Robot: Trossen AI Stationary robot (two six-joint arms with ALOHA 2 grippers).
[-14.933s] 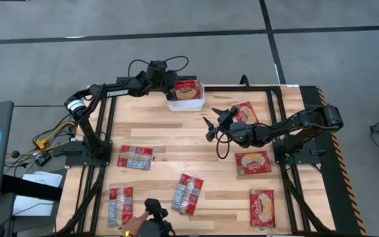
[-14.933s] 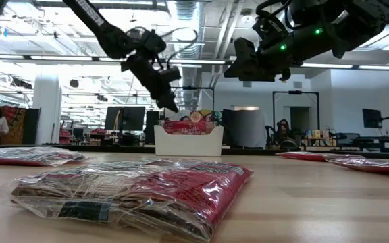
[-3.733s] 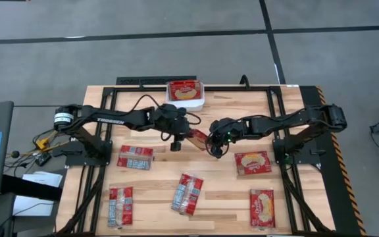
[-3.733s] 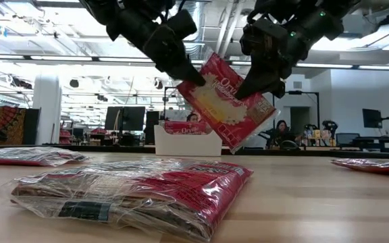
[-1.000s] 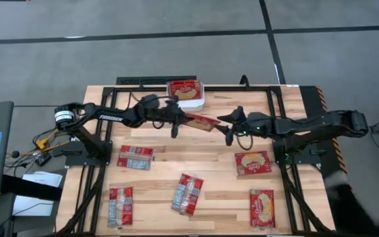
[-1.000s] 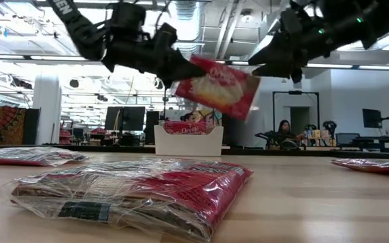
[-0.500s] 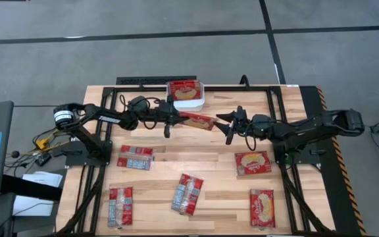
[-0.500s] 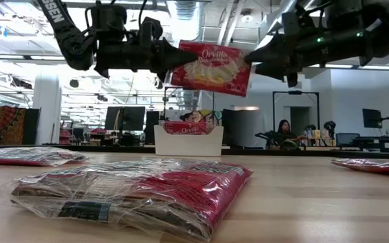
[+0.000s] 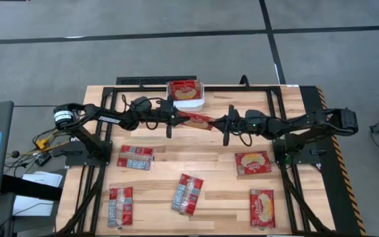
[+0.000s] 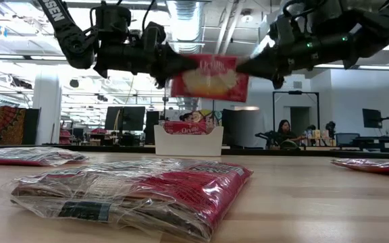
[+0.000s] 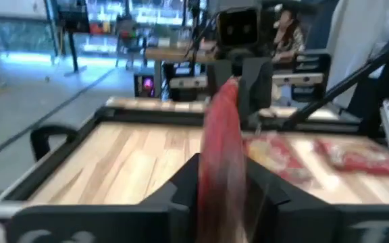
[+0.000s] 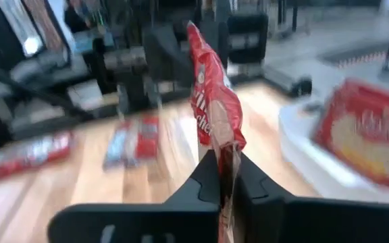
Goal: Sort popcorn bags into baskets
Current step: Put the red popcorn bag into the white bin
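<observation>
One red popcorn bag [image 9: 196,120] hangs in the air between my two grippers, just near of the white basket [image 9: 201,100]. It stands on its long edge, printed face toward the near edge [image 10: 209,77]. My left gripper [image 9: 174,120] is shut on its left end and my right gripper [image 9: 221,124] is shut on its right end. Another popcorn bag [image 9: 185,89] lies inside the basket, which stands at the table's far edge. My left gripper has the bag's left end [image 11: 223,158] between its two fingers, coming level from the table's left. The bag is clear of the table and stands on edge, seen edge-on in the left wrist view. My right gripper pinches the bag's right end [image 12: 223,152] between its two fingers, coming level from the table's right. The bag runs away from the fingers, upright on its edge and clear of the table, stretched between the two grippers.
Several more popcorn bags lie flat on the table: one at the left [image 9: 135,157], two near the front [image 9: 120,205] [image 9: 187,193], two at the right [image 9: 252,162] [image 9: 262,207]. A black frame edges the table. People and desks show in the room behind.
My right gripper has gone toward the table's left, up to the bag, and shut on its right end. The bag, tilted a second ago and held by the left gripper alone, now sits level on its edge between both grippers.
</observation>
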